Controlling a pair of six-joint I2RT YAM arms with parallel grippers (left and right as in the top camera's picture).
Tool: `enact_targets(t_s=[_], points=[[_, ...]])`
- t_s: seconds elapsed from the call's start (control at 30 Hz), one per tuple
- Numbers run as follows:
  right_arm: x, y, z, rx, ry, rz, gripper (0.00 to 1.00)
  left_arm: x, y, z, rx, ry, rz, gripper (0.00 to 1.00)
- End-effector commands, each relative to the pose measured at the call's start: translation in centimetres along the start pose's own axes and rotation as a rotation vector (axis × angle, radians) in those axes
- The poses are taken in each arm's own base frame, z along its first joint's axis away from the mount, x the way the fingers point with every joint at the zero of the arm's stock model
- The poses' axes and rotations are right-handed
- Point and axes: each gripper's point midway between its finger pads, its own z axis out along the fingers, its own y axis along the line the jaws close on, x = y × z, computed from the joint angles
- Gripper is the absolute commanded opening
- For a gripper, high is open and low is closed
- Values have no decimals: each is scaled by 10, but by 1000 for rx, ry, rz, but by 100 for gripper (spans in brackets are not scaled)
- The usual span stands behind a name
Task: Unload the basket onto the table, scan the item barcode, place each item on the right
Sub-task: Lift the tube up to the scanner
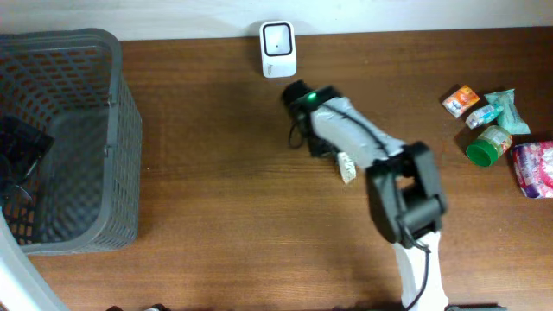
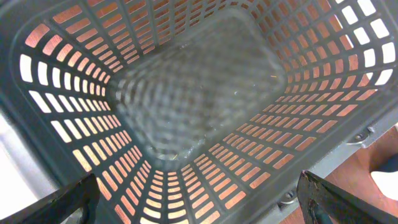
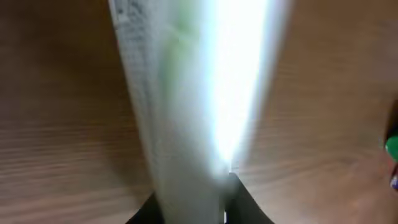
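The item (image 1: 347, 168) is a small white pack held in my right gripper over the wooden table near the middle. In the right wrist view the item (image 3: 186, 93) is a blurred white shape running up the frame. My right gripper (image 3: 193, 202) is shut on its lower end, with a dark finger (image 3: 242, 202) pressed against each side. From overhead the right gripper (image 1: 333, 154) sits low, holding the pack. A white scanner (image 1: 278, 49) stands at the table's far edge, just beyond it. My left gripper (image 2: 199, 205) hangs open above the grey basket (image 2: 199, 93), holding nothing.
The grey mesh basket (image 1: 117, 130) fills the table's left end. At the far right lie an orange box (image 1: 460, 100), a teal packet (image 1: 501, 108), a green-lidded jar (image 1: 488, 145) and a pink packet (image 1: 534, 168).
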Motion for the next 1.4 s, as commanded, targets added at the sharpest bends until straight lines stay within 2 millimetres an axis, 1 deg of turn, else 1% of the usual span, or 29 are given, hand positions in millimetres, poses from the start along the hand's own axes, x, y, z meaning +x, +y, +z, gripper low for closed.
enact_targets(t_s=[0.0, 0.03, 0.07, 0.13, 0.17, 0.2, 0.27, 0.3, 0.33, 0.4, 0.43, 0.47, 0.5, 0.57, 0.6, 0.67, 0.7, 0.73, 0.83, 0.87, 0.9, 0.93, 0.97, 1.03, 1.13, 1.17, 1.2, 1.3, 1.37], points=[[7, 25, 10, 51, 3, -27, 46, -1, 1, 1, -4, 2, -7, 99], [11, 42, 2, 0, 9, -47, 55, -1, 1, 1, -4, 2, -7, 99], [13, 54, -8, -50, 16, -59, 60, -1, 1, 1, -4, 2, -7, 99], [8, 84, -50, -212, 20, -72, 61, -1, 1, 1, -4, 2, -7, 99], [3, 92, -67, -272, 11, -74, 61, -1, 1, 1, -4, 2, -7, 99], [-2, 107, -96, -379, -5, -76, 61, -1, 1, 1, -4, 2, -7, 99], [-3, 118, -109, -442, -7, -81, 61, -1, 1, 1, -4, 2, -7, 99], [-2, 118, -109, -442, -4, -84, 61, -1, 1, 1, -4, 2, -7, 99], [-4, 108, -104, -411, -10, -122, 70, -1, 1, 1, -4, 2, -7, 99], [-10, 77, -88, -347, 17, -82, 77, -1, 1, 1, -4, 2, -7, 99], [-14, 61, -78, -347, 34, -86, 77, -1, 1, 1, -4, 2, -7, 99], [-19, 45, -67, -350, 47, -96, 72, -1, 1, 1, -4, 2, -7, 99], [-20, 39, -61, -397, 63, -136, 68, -1, 1, 1, -4, 2, -7, 99], [-13, 42, -53, -540, 100, -244, 67, -1, 1, 1, -4, 2, -7, 99], [-11, 36, -41, -548, 119, -236, 67, -1, 1, 1, -4, 2, -7, 99], [-6, 36, -26, -560, 138, -228, 64, -1, 1, 1, -4, 2, -7, 99], [-2, 44, -24, -601, 144, -244, 60, -1, 1, 1, -4, 2, -7, 99], [2, 54, -26, -649, 144, -274, 59, -1, 1, 1, -4, 2, -7, 99], [7, 76, -20, -675, 119, -307, 63, -1, 1, 1, -4, 2, -7, 99], [6, 81, -17, -677, 107, -309, 39, -1, 1, 1, -4, 2, -7, 99], [5, 82, -17, -678, 102, -305, 21, -1, 1, 1, -4, 2, -7, 99], [0, 83, -17, -677, 96, -260, 8, -1, 1, 1, -4, 2, -7, 99], [-9, 83, -21, -680, 78, -216, 4, -1, 1, 1, -4, 2, -7, 99], [-48, 78, -48, -701, -53, -175, 4, -1, 1, 1, -4, 2, -7, 99], [-128, 68, -104, -758, -343, -38, 4, -1, 1, 1, -4, 2, -7, 99], [-147, 66, -117, -776, -421, 2, 4, -1, 1, 1, -4, 2, -7, 99], [-164, 65, -126, -790, -495, 25, 4, -1, 1, 1, -4, 2, -7, 99], [-198, 67, -138, -831, -623, 111, 4, -1, 1, 1, -4, 2, -7, 99], [-220, 55, -145, -869, -686, 219, 4, -1, 1, 1, -4, 2, -7, 99]])
